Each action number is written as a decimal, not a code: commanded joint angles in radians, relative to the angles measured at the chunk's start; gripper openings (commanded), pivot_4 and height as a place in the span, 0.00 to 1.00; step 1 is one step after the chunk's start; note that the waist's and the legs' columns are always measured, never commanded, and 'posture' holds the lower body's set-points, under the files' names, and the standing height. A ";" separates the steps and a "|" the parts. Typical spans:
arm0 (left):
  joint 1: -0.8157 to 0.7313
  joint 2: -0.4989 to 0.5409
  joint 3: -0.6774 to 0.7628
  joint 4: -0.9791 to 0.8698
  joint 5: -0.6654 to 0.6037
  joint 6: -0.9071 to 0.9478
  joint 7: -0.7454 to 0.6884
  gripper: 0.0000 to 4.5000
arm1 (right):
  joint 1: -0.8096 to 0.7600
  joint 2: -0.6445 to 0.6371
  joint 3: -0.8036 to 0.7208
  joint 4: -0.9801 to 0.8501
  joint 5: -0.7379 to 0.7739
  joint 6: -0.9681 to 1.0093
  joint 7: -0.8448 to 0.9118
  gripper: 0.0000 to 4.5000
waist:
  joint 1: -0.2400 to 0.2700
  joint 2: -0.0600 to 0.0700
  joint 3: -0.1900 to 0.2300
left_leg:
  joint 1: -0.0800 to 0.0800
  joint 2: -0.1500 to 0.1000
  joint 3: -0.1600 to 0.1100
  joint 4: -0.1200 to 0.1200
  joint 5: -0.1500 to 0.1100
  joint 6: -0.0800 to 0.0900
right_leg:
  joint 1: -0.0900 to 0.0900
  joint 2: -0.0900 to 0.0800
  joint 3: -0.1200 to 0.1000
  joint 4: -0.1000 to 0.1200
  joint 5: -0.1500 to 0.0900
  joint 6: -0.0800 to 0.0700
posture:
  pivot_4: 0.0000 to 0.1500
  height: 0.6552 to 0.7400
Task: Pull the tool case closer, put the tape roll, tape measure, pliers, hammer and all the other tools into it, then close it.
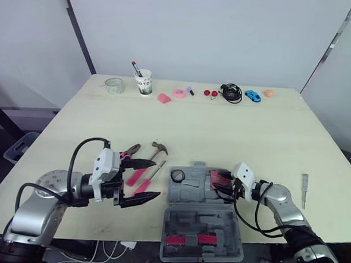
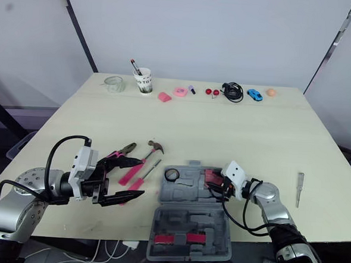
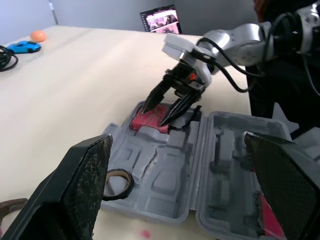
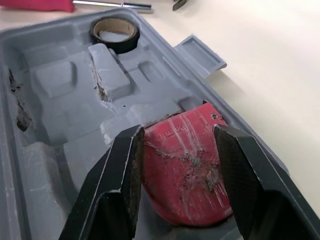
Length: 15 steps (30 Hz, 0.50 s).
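The grey tool case [image 1: 190, 197] lies open at the table's near edge, lid toward me. A tape roll [image 1: 178, 176] sits in its far left corner. The red tape measure [image 4: 187, 160] rests in the far right pocket, and my right gripper [image 4: 179, 131] is shut on it. My left gripper [image 1: 138, 181] stands open just left of the case, its fingers [image 3: 85, 185] spread over a pink-handled screwdriver [image 1: 145, 180]. Just beyond lie the pliers [image 1: 129, 151] and the hammer [image 1: 159, 148].
A small grey screwdriver [image 1: 303, 190] lies near the right edge. Along the far edge stand a glass [image 1: 114, 85], a cup with pens [image 1: 144, 82], pink bits [image 1: 179, 93], a black cable [image 1: 230, 92], a blue toy car [image 1: 253, 96] and an orange ball [image 1: 268, 93].
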 commanded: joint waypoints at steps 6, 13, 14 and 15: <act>0.026 -0.028 0.057 -0.020 -0.026 0.013 0.074 1.00 | 0.063 -0.006 -0.099 -0.281 0.117 0.052 -0.047 0.51 | 0.000 0.005 0.005 | -0.005 -0.001 0.001 -0.001 0.000 0.000 | -0.006 0.001 0.001 0.000 0.000 0.000 | 1.00 1.00; 0.127 -0.086 0.165 -0.016 -0.039 0.034 0.208 1.00 | 0.296 -0.101 -0.270 -0.578 0.205 0.165 -0.139 0.51 | 0.007 0.004 0.005 | -0.007 -0.001 0.001 -0.002 0.000 0.000 | -0.006 -0.003 0.000 -0.003 0.000 0.001 | 1.00 1.00; 0.146 -0.093 0.183 -0.018 -0.043 0.038 0.223 1.00 | 0.332 -0.112 -0.294 -0.591 0.212 0.164 -0.144 0.51 | 0.006 0.004 0.005 | -0.006 -0.001 0.002 -0.002 0.000 0.000 | -0.006 -0.003 0.000 -0.003 0.000 0.001 | 1.00 1.00; 0.169 -0.096 0.202 -0.013 -0.040 0.035 0.233 1.00 | 0.373 -0.120 -0.321 -0.602 0.218 0.162 -0.153 0.51 | 0.005 0.004 0.005 | -0.006 -0.001 0.002 -0.002 0.000 0.000 | -0.006 -0.004 0.000 -0.003 0.000 0.001 | 1.00 1.00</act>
